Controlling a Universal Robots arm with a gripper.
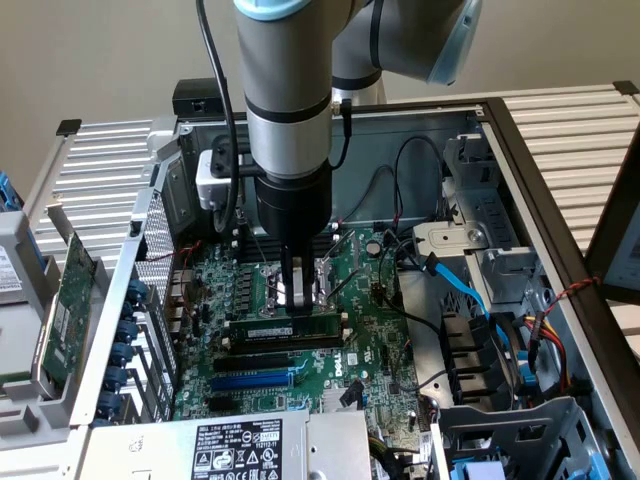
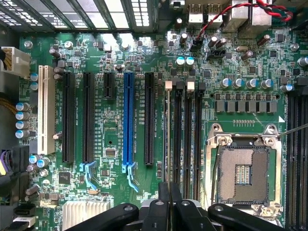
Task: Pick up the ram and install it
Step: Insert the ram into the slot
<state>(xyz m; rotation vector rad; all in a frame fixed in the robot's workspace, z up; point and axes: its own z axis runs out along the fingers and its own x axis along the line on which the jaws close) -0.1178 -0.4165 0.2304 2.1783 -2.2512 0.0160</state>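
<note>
Ram (image 1: 290,327), a long narrow green circuit-board stick with black chips and a small white label, stands on its long edge near the centre of the green motherboard (image 1: 375,335). In the exterior view it lies along the black memory slots (image 1: 285,345), just at 6 o'clock of the metal processor socket (image 1: 325,282). Whether it is pressed home in a slot cannot be told. The black end effector (image 1: 290,300) comes straight down on it from 12 o'clock, its two thin fingers drawn almost together and pinching the stick's upper edge near the middle.

The motherboard lies inside the open grey metal computer case (image 1: 520,150). The case also holds a silver power supply with a white label (image 1: 240,450) at 6 o'clock, a blue flat cable (image 1: 465,285) among grey drive bays at 4 o'clock, and a blue expansion slot (image 1: 255,380) at 6 o'clock of the memory slots. Outside the case, at 9 o'clock, a larger green expansion card (image 1: 62,305) stands beside a tilted grey metal panel (image 1: 105,330). The case rests on a white slatted tabletop (image 1: 575,125)
</note>
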